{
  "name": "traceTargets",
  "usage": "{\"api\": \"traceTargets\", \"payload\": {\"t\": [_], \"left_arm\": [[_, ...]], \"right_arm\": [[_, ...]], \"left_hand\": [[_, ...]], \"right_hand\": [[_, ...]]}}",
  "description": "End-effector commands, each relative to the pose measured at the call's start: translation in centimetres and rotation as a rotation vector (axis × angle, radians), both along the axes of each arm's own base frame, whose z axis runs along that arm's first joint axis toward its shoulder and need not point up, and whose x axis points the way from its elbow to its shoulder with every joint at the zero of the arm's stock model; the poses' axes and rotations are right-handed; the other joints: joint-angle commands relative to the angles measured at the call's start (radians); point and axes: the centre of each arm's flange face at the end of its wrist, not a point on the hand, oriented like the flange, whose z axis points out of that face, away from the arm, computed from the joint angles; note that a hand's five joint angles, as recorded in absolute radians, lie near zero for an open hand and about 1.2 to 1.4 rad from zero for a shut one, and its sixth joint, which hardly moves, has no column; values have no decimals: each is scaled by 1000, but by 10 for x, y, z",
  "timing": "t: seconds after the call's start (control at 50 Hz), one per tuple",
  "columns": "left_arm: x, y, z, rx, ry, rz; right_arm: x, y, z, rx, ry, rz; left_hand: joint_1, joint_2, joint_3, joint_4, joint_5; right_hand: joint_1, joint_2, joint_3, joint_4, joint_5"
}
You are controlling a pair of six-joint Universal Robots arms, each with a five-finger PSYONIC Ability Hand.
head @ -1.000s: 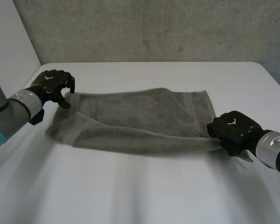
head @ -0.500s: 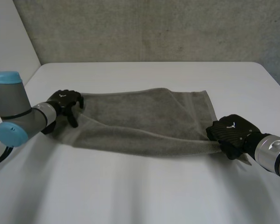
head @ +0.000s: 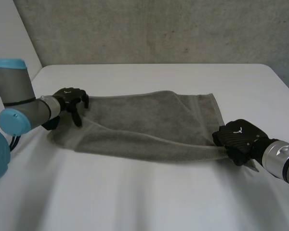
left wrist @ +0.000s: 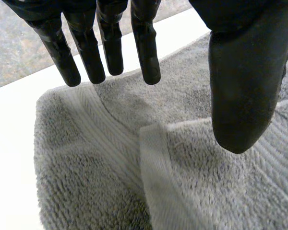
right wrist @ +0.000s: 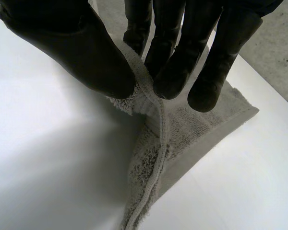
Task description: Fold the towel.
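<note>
A grey towel lies folded lengthwise across the white table, its near edge doubled over. My left hand hovers over the towel's left end with straight, spread fingers and the thumb apart, holding nothing. In the left wrist view the folded corner of the towel lies just under that hand. My right hand is at the towel's near right corner. Its thumb and fingers pinch the towel's hemmed corner, lifting it slightly off the table.
The white table stretches wide in front of the towel. A grey concrete wall stands behind the far edge. A white panel rises at the far left.
My left hand came down toward the towel's left end and opened wider, shifting slightly right over it while the arm swung in. My right hand kept its pinch and barely moved.
</note>
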Motion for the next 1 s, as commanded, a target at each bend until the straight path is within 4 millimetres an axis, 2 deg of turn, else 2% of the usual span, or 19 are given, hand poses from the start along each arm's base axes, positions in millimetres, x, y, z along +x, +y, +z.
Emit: {"api": "traceTargets", "payload": {"t": [0.02,0.16,0.34,0.4,1.0], "left_arm": [[-5,1,-3,50,-8,-12],[-5,1,-11,80,-17,-10],[-5,2,-12,87,-20,-12],[-5,2,-11,81,-21,-11],[-4,6,-21,118,-29,-12]], "right_arm": [[0,0,-2,0,2,-1],[0,0,-2,0,0,0],[0,0,-2,1,1,1],[0,1,-3,4,2,1],[0,1,-6,5,19,11]], "left_hand": [[-11,-22,-20,-19,10],[3,-8,-5,-4,25],[30,19,21,22,51],[109,98,101,101,131],[124,113,115,116,145]], "right_hand": [[76,92,53,59,61],[76,92,53,59,61],[76,92,53,59,61],[76,92,53,59,61],[76,92,53,59,61]]}}
